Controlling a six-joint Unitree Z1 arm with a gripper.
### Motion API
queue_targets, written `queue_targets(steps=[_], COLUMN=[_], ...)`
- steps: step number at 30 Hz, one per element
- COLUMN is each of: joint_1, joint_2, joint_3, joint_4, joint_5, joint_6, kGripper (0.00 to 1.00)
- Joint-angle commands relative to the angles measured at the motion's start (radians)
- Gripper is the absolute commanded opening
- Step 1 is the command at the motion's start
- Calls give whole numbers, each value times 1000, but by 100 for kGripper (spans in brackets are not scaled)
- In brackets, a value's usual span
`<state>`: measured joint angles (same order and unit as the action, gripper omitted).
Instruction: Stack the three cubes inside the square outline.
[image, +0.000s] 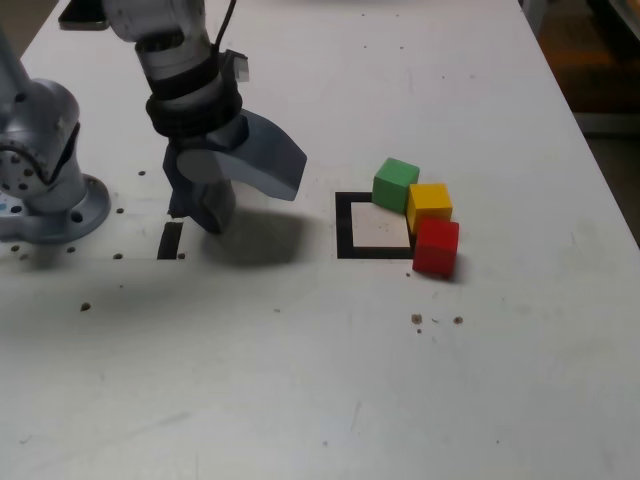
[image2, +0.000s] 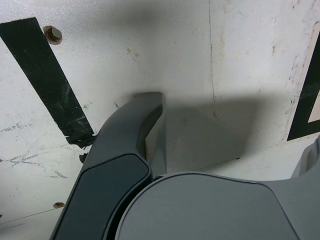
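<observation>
The gripper (image: 245, 195) hangs low over the white table (image: 300, 380) with its two dark grey fingers (image: 270, 160) spread apart and nothing between them. In the wrist view one finger (image2: 132, 130) reaches down to the bare tabletop, and seems to touch it, though its shadow makes that hard to judge. Just beside that finger lies a short strip of black tape (image: 171, 240). On the fingers' other side, near but apart, is the square outline (image: 375, 226): a black tape frame around a white centre. Beyond it sit the three cubes in a curved row along the far edge of the frame, touching one another: the green cube (image: 396, 184), the yellow cube (image: 429, 206), the red cube (image: 436, 247). All three are plain, with no readable writing.
</observation>
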<state>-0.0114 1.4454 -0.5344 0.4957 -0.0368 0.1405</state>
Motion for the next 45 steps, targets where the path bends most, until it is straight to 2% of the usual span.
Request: queue_targets(steps=[1,18,25,31,42,45], joint_1=[-3,-2,-2,-6,-86,-116], joint_2=[2,-57,-53,6,160,211], joint_3=[12,39,24,-116,-531,-637], joint_4=[1,6,34,159,472,535], joint_5=[1,13,57,61,51,36], joint_6=[-1,-4,-6,4,19,19], kGripper=[100,100,100,100,99,99])
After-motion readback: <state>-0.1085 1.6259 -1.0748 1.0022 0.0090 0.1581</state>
